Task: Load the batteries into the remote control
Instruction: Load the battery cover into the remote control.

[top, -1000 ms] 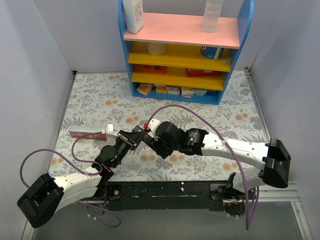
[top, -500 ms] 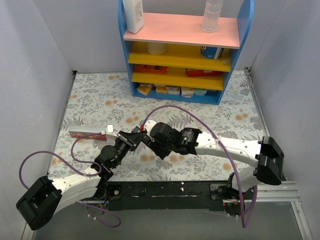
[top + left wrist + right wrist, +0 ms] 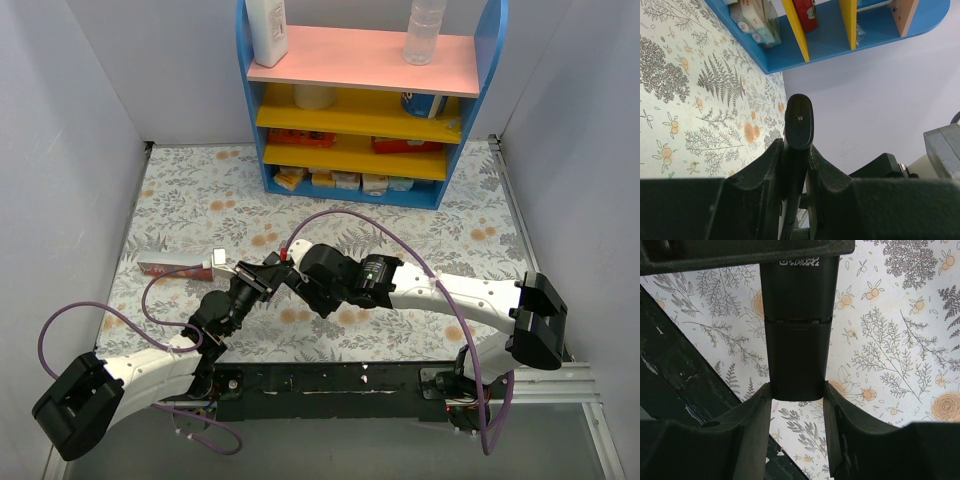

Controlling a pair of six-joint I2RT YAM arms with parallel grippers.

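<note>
The remote control (image 3: 799, 120) is a slim black bar held edge-on between my left gripper's (image 3: 796, 150) fingers, above the floral table. In the right wrist view the remote (image 3: 796, 340) shows its flat back, with a white code label and a seam across it. Its rounded end sits between the tips of my right gripper (image 3: 796, 392), which touch its two sides. In the top view the left gripper (image 3: 258, 281) and right gripper (image 3: 288, 277) meet tip to tip over the table's near middle. The batteries are hidden or out of view.
A blue shelf unit (image 3: 360, 110) with yellow and pink boards stands at the back, holding bottles and small boxes. A long red and white box (image 3: 218, 257) lies at the left. A black rail (image 3: 330, 380) runs along the near edge.
The right arm has moved slightly, keeping its gripper on the end of the remote held by the left gripper. In the last half second almost nothing has moved.
</note>
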